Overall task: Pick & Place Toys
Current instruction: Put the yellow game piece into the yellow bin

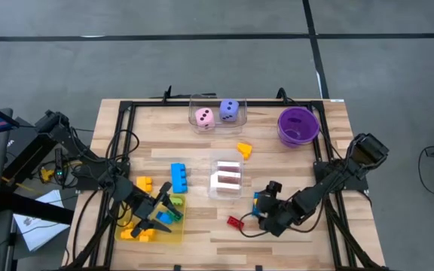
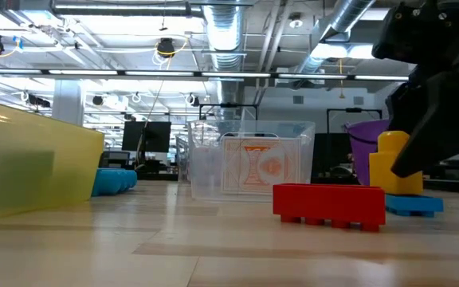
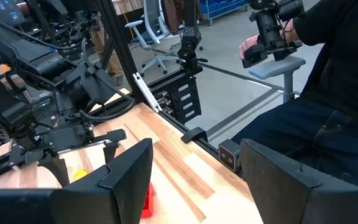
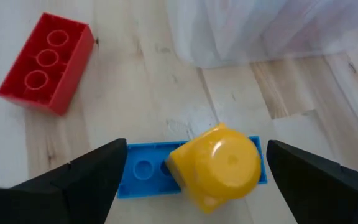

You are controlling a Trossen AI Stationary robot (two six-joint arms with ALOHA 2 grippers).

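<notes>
A yellow rounded piece sits on top of a flat blue brick on the table's near right. My right gripper slants down over them, open, one finger on either side of the pair and apart from it. A red brick lies flat just left of them. My left gripper hangs open and empty above the yellow tray, which holds several toys. A blue brick and a yellow brick lie beside the tray.
A clear box with cards stands mid-table, close behind the right gripper. Pink and purple dice sit in a clear box at the far edge, by a purple bowl. An orange-yellow shape lies between. A person sits at the table's near side.
</notes>
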